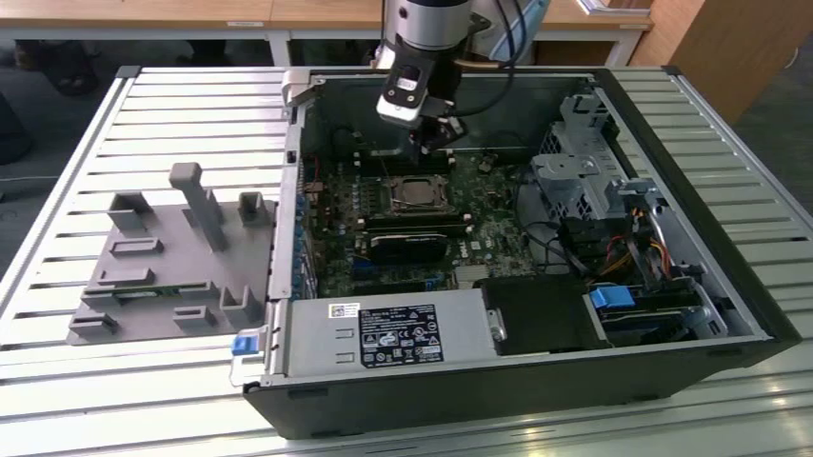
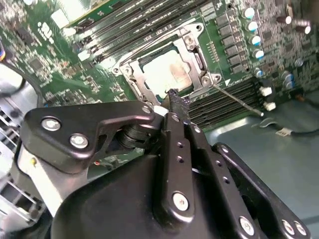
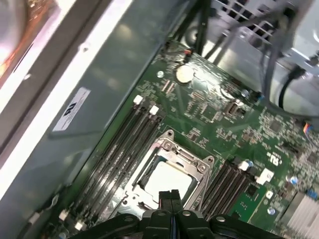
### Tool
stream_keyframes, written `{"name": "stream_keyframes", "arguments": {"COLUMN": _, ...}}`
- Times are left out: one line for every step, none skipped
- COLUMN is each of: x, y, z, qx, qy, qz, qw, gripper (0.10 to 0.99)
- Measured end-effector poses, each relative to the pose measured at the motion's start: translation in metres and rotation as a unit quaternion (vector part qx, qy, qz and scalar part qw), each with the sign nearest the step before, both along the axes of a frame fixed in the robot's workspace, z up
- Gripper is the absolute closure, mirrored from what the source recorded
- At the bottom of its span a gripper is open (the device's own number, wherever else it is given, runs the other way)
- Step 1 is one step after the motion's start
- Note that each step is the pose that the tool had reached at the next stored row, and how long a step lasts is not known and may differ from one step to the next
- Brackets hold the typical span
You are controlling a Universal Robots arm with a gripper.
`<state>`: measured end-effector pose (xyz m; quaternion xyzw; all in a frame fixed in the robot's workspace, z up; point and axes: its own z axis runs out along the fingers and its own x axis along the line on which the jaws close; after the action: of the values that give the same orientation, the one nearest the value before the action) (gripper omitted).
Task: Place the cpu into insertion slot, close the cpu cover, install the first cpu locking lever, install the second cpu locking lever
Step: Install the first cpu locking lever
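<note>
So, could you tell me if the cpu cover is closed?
Closed: the cpu cover lies flat, framing the cpu, in both wrist views.

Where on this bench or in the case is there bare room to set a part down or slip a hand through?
Free: the slatted table between the grey fixture and its near edge, and the strip along the exterior view's right of the case. Crowded: inside the case, where the gripper hangs by the cpu, with cables beside.
</note>
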<state>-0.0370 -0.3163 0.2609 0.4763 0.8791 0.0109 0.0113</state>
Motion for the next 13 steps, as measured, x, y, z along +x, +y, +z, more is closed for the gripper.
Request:
{"name": "stream_keyframes", "arguments": {"x": 0.0000, "y": 0.0000, "z": -0.0001, "qx": 0.0000, "qy": 0.0000, "qz": 0.009, "qw": 1.0000, "gripper": 0.980}}
{"name": "stream_keyframes", "arguments": {"x": 0.0000, "y": 0.0000, "z": -0.0001, "qx": 0.0000, "qy": 0.0001, "qz": 0.018, "qw": 0.9998, "gripper": 0.980}}
{"name": "stream_keyframes", "arguments": {"x": 0.0000, "y": 0.0000, "z": -0.0001, "qx": 0.0000, "qy": 0.0001, "qz": 0.027, "qw": 0.9996, "gripper": 0.980}}
{"name": "stream_keyframes", "arguments": {"x": 0.0000, "y": 0.0000, "z": -0.0002, "qx": 0.0000, "qy": 0.0000, "qz": 0.037, "qw": 0.9993, "gripper": 0.980}}
{"name": "stream_keyframes", "arguments": {"x": 0.0000, "y": 0.0000, "z": -0.0003, "qx": 0.0000, "qy": 0.0000, "qz": 0.046, "qw": 0.9990, "gripper": 0.980}}
{"name": "stream_keyframes", "arguments": {"x": 0.0000, "y": 0.0000, "z": -0.0003, "qx": 0.0000, "qy": 0.0001, "qz": 0.055, "qw": 0.9985, "gripper": 0.980}}
{"name": "stream_keyframes", "arguments": {"x": 0.0000, "y": 0.0000, "z": -0.0004, "qx": 0.0000, "qy": 0.0001, "qz": 0.064, "qw": 0.9980, "gripper": 0.980}}
{"name": "stream_keyframes", "arguments": {"x": 0.0000, "y": 0.0000, "z": -0.0005, "qx": 0.0000, "qy": 0.0001, "qz": 0.073, "qw": 0.9974, "gripper": 0.980}}
{"name": "stream_keyframes", "arguments": {"x": 0.0000, "y": 0.0000, "z": -0.0005, "qx": 0.0000, "qy": 0.0000, "qz": 0.082, "qw": 0.9967, "gripper": 0.980}}
{"name": "stream_keyframes", "arguments": {"x": 0.0000, "y": 0.0000, "z": -0.0006, "qx": 0.0000, "qy": 0.0000, "qz": 0.091, "qw": 0.9959, "gripper": 0.980}}
{"name": "stream_keyframes", "arguments": {"x": 0.0000, "y": 0.0000, "z": -0.0006, "qx": 0.0000, "qy": 0.0000, "qz": 0.099, "qw": 0.9950, "gripper": 0.980}}
{"name": "stream_keyframes", "arguments": {"x": 0.0000, "y": 0.0000, "z": -0.0007, "qx": 0.0000, "qy": 0.0001, "qz": 0.109, "qw": 0.9940, "gripper": 0.980}}
{"name": "stream_keyframes", "arguments": {"x": 0.0000, "y": 0.0000, "z": -0.0007, "qx": 0.0000, "qy": 0.0001, "qz": 0.118, "qw": 0.9930, "gripper": 0.980}}
